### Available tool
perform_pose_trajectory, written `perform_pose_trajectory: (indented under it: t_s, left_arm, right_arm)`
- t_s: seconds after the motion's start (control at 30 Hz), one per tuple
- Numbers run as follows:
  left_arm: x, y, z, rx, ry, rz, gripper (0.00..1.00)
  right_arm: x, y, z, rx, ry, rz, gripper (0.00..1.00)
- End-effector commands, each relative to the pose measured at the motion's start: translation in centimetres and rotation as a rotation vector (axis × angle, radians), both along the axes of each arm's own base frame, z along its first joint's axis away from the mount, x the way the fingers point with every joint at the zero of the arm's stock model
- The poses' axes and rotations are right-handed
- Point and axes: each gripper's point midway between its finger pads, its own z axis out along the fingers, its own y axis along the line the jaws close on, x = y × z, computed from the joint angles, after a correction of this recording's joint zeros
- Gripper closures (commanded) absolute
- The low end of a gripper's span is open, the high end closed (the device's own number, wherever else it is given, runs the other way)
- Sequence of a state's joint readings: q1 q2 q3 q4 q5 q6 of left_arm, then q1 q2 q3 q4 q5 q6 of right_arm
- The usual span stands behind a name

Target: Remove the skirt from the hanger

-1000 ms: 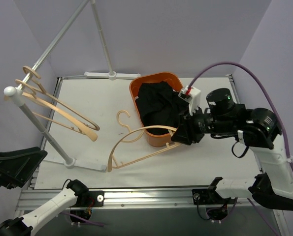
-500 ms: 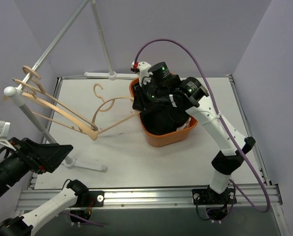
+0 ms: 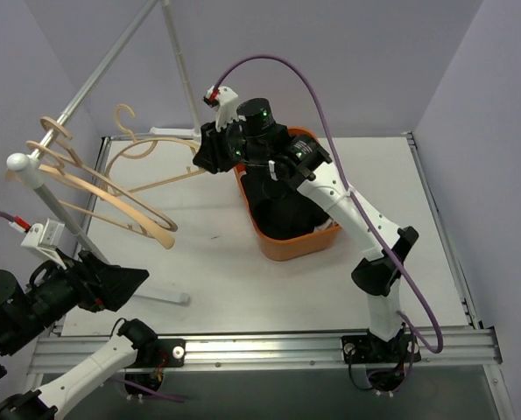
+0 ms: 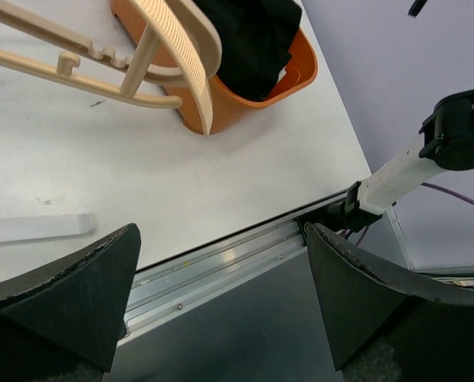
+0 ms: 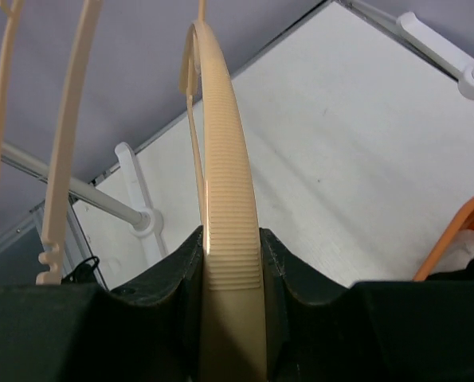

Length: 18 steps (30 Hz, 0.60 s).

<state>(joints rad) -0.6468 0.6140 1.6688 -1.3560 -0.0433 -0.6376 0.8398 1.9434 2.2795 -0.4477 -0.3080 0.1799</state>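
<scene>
Right claw (image 5: 231,256) clamps hanger (image 5: 221,159); left claw (image 4: 221,243) gapes wide.

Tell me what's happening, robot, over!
Left gripper open, empty. Right gripper shut on bare hanger, up by the rack. Skirt off, in the basket. Other hangers on the rack close by.

A black skirt (image 3: 282,206) is seen in an orange basket (image 3: 282,249). The hanger (image 5: 221,159) is coloured pale tan, with fine ribbing marked across its face. The surface (image 3: 242,280) is seen as white, the cable (image 3: 273,60) as purple and the right end effector (image 5: 232,251) as black.
</scene>
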Motion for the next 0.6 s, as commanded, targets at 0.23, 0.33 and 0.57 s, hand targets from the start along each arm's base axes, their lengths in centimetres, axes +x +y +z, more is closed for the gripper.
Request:
perform_pose_trajectory:
  t_s: [0.23, 0.33, 0.57]
  left_arm:
    - [0.3, -2.0, -0.4, 0.003, -0.015, -0.094, 0.06]
    - [0.5, -2.6, -0.1, -0.013, -0.012, -0.109, 0.06]
    - [0.2, -2.5, 0.6, -0.038, -0.026, -0.109, 0.06]
  right_arm:
    - [-0.7, 5.8, 5.9, 0.267, -0.151, 0.145, 1.00]
    - [-0.7, 6.6, 6.6, 0.290, -0.187, 0.175, 1.00]
    - [-0.5, 7.4, 8.1, 0.338, -0.257, 0.208, 1.00]
